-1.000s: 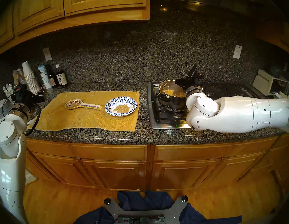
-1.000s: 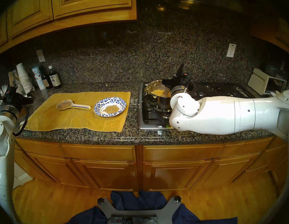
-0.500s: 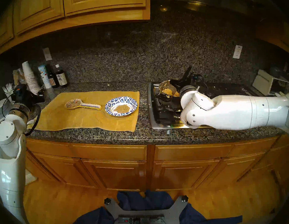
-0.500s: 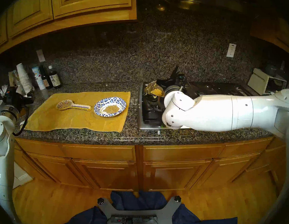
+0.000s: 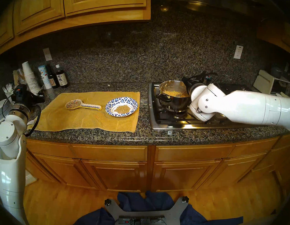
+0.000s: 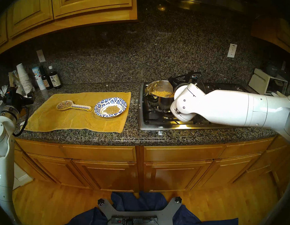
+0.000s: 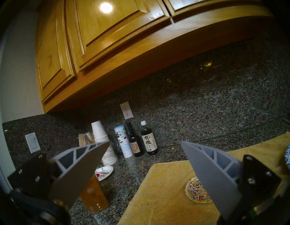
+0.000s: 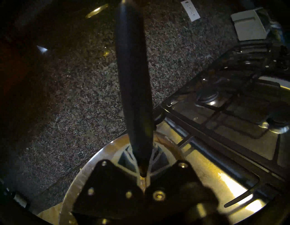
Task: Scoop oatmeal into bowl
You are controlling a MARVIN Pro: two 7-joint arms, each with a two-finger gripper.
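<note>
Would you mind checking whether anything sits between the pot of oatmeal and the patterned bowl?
Nothing visible does. Between the pot on the stove and the bowl lie only bare counter and the edge of the yellow towel; the painted spoon rest lies beyond the bowl.

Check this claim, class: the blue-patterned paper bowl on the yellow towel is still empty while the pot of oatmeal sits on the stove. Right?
Not quite. The bowl already holds a small portion of oatmeal, as the head view shows. The rest stands: it sits on the yellow towel, and the pot sits on the stove.
</note>
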